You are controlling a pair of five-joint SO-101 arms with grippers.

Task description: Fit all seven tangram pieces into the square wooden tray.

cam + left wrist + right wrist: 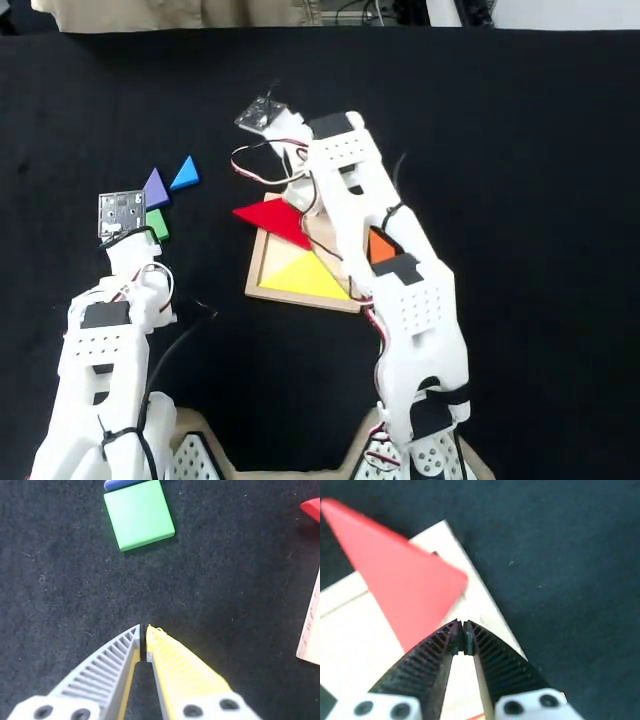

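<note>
Over the tray [300, 299] rim, red triangle [275, 219] juts, perhaps touching closed right claw [464, 629].

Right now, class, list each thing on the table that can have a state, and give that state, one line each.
Square wooden tray: partly filled.
Yellow triangle piece: seated in tray.
Orange piece: in tray, partly hidden.
Red triangle piece: unseated, lying across tray rim.
Green square piece: outside tray.
Purple triangle piece: outside tray.
Blue triangle piece: outside tray.
Left pincer: shut, empty.
Right pincer: shut, empty, beside red triangle.
</note>
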